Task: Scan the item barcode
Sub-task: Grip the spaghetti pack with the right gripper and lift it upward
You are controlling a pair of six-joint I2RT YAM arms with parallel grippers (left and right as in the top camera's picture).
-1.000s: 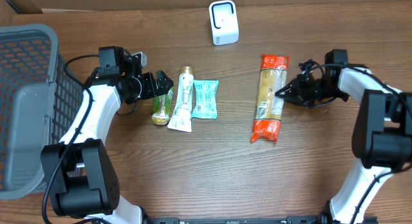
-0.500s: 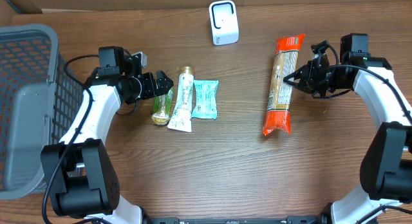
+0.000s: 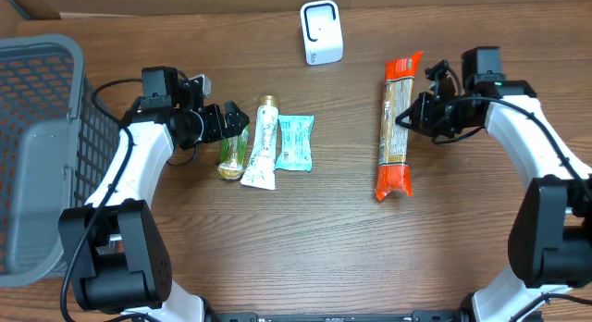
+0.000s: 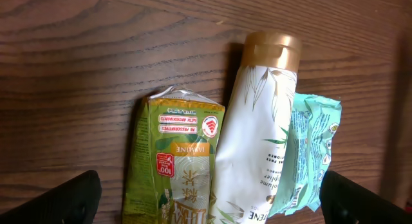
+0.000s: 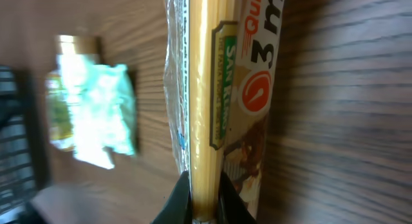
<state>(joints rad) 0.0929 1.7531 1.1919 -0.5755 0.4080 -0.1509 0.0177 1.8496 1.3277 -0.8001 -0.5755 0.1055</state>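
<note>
Spaghetti packet [image 3: 395, 118]: long and clear-wrapped with orange-red ends. It is held lengthwise right of centre above the tabletop [image 3: 305, 248]. Its upper end is below and right of the white scanner [image 3: 321, 32], apart from it.

Right gripper [image 3: 413, 118]: clamped on the packet's right long edge, somewhat above the middle. The wrist view shows the fingertips [image 5: 175, 208] pinched nearly together on a thin part of the wrap.

Left gripper [image 3: 233, 121]: jaws wide apart, holding nothing. It hovers at the top of the green tea pack [image 3: 231, 154], which lies beside a white tube [image 3: 262, 146] and a teal sachet pack [image 3: 295, 142].

Basket [image 3: 37, 146]: grey, at the far left, not involved.

Barcode: not visible in any view, so its face is unknown.

Step in hand, as judged: holding the packet up in place, about to regrip it.

Handling notes:
- A long packet held by one edge will likely droop and swing, so travel should be slow and level.
- The wrist should roll so each broad face in turn meets the scanner's front window.
- The gripper should stay off the printed panel.
- The packet should stop short of the scanner, which looks light enough to topple.
- The left arm is best left parked.
</note>
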